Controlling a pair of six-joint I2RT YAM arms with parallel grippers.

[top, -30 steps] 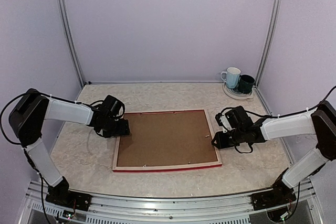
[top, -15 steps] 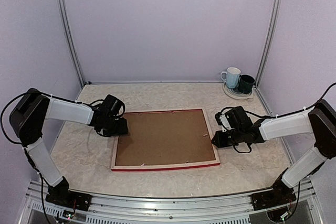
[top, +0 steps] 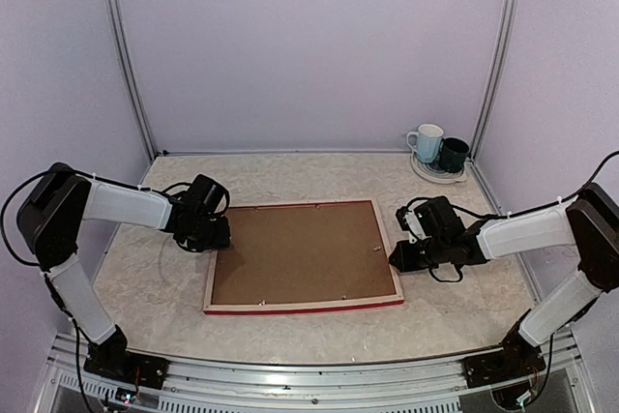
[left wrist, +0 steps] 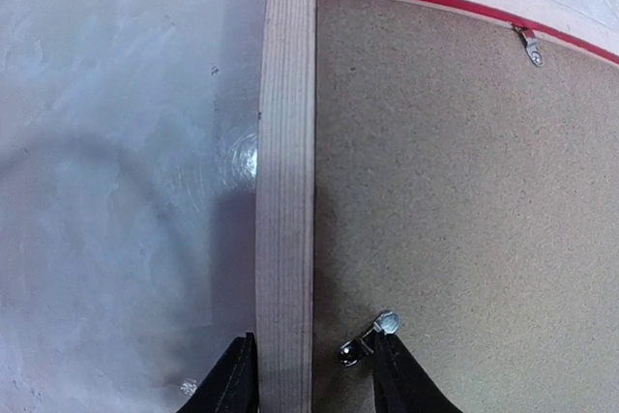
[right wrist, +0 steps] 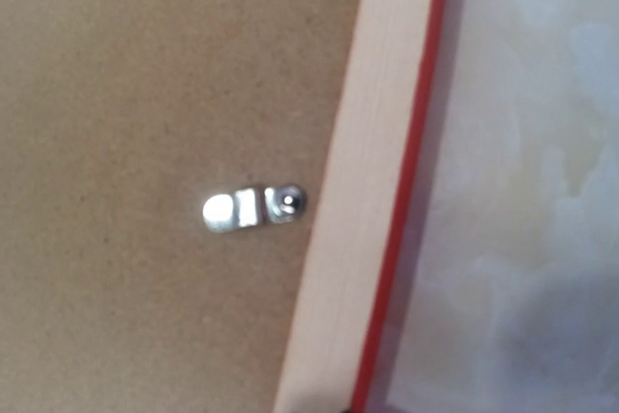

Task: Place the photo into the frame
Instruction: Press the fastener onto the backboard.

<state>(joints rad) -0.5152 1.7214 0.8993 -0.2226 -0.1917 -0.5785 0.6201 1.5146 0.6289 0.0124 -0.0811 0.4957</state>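
Leftmost, the left hand (left wrist: 309,365) stands part open astride the left rail of the frame (top: 303,306). One of its two fingers (left wrist: 232,384) sits just beside the rail's outer edge. The other is over the board (top: 302,253), with a gap to the rail's inner edge, so it grips nothing.

The one frame lies flat, back up, in the middle of the surface (top: 290,176) between the two hands. Its rails are pale wood, with red showing along the far and near edges. One brown board fills the opening.

The left wrist view shows two small metal clips on the board: one (left wrist: 528,44) near the far rail and one (left wrist: 366,343) just beside the inner finger. The right wrist view shows one clip (right wrist: 251,208) near the right rail.

The right hand (top: 398,258) is at the frame's right rail. It is slightly open, but I cannot tell whether it holds the rail.

Farthest right, in the back corner, two mugs stand side by side on one plate (top: 435,177), one light blue and one dark (top: 453,153).
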